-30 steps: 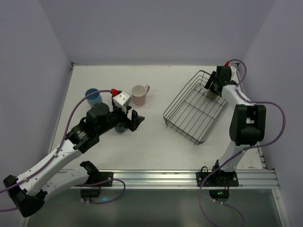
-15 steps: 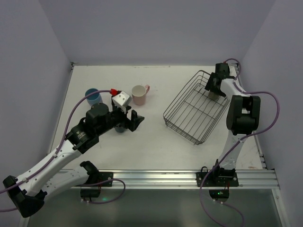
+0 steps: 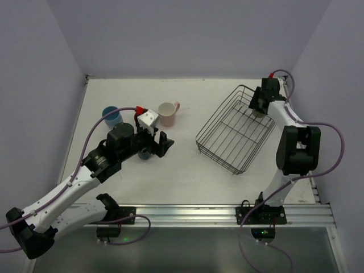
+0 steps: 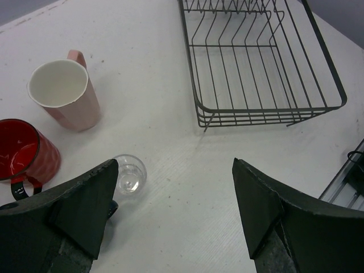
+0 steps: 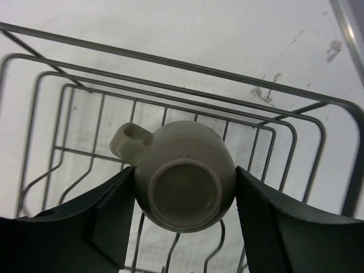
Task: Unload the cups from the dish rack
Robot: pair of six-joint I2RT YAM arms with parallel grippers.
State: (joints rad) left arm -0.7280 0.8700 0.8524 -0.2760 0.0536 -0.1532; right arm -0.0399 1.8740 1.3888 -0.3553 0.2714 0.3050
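Right tool [image 5: 185,196] still tight on mug [image 5: 181,151]

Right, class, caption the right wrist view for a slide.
Right end effector grips an upturned grey mug inside the wire dish rack.

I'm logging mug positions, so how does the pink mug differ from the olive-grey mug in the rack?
The pink mug is pale pink, white inside; the olive-grey mug is speckled olive-grey. The pink mug stands upright, mouth up; the olive-grey mug shows its base to the wrist camera. The pink mug sits free on the table; the olive-grey mug is in the dish rack, between the fingers of the right gripper. Both have one handle.
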